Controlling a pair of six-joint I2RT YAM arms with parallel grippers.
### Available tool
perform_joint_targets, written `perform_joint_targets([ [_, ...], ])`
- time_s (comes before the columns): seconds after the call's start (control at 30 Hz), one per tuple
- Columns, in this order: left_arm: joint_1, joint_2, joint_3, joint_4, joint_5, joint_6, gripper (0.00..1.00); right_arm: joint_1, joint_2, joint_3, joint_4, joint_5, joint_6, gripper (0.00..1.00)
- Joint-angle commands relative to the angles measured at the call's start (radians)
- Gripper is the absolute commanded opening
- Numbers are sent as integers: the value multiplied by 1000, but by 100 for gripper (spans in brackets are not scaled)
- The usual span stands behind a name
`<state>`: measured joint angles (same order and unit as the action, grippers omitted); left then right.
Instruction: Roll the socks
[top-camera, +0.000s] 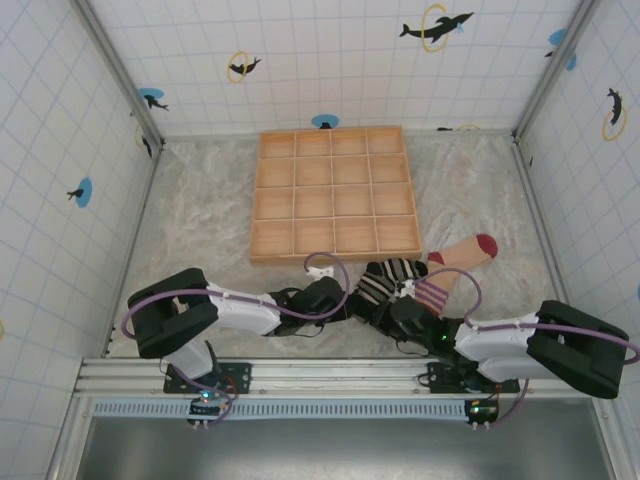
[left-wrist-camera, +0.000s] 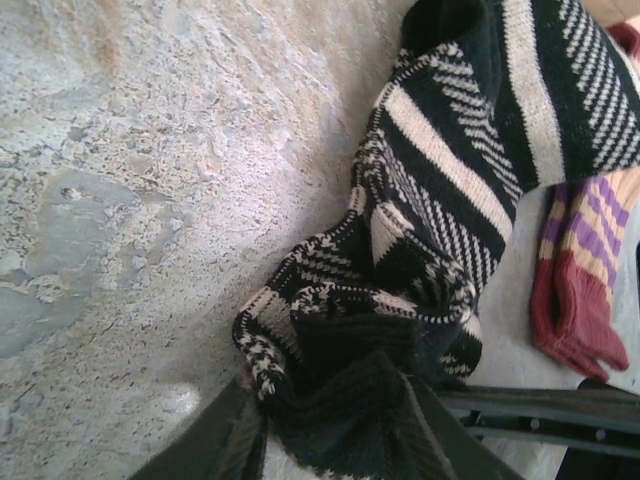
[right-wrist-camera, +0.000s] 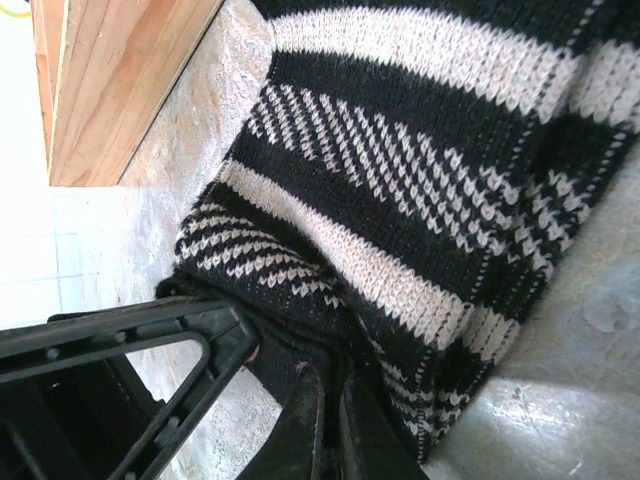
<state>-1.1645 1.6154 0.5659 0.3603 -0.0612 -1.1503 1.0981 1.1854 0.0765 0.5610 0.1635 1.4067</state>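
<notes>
Trouble spot on the left first: the left gripper (left-wrist-camera: 330, 430) has its jaws either side of a fat, bunched fold of the striped sock (top-camera: 385, 275), and it looks to me like a pinch. That's a thick wad. If only the outer layer is caught, I'd expect the bundle to slump open as soon as it's turned.

In the middle, that sock lies crumpled on the desk (top-camera: 200, 220), just in front of the wooden tray (top-camera: 300, 257), so a shove forward could jam it against the rim.

The right gripper (right-wrist-camera: 325, 400) is clamped tight, the sock's dark edge drawn into its tips. Both grippers are on one sock and very near each other, so a tug apart could stretch it flat rather than roll it.

Further right, the tan sock (top-camera: 460, 255) lies with its cuff beside the striped one and its red toe pointing away. It could well be left out of the roll.

As for pose, the left arm (top-camera: 240, 310) and right arm (top-camera: 500, 340) both lie low along the near edge, forearms aimed inward, wrists nearly meeting.
</notes>
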Motion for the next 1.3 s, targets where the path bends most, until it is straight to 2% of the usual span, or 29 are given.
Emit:
perform_joint_targets([
  [0.0,-6,34,10,-56,-23,-36,27,-7,12,-41,-83,12,11,0],
  [0.13,1,42,44,-146,-44,-48,15,-10,4,-45,-62,0,-15,0],
  [0.2,4,37,67,-201,-48,-44,7,-11,-5,-39,-55,-7,-56,11],
  [0.27,8,21,93,-271,-55,-35,0,-10,-35,-25,-62,-13,-117,28],
  [0.47,28,-90,91,-417,-64,-29,0,-17,-186,56,-161,2,-362,56],
  [0.53,34,-129,85,-470,-69,-22,0,-27,-234,83,-209,7,-435,61],
  [0.73,36,-242,65,-631,-69,-41,0,-32,-302,145,-252,-30,-727,68],
  [0.97,37,-315,45,-713,-45,-68,0,4,-255,186,-260,-33,-990,68],
  [1.1,37,-301,50,-716,-28,-81,0,100,-199,172,-206,50,-1133,65],
  [1.27,34,-286,54,-705,-16,-86,0,245,-144,118,-45,142,-1312,63],
])
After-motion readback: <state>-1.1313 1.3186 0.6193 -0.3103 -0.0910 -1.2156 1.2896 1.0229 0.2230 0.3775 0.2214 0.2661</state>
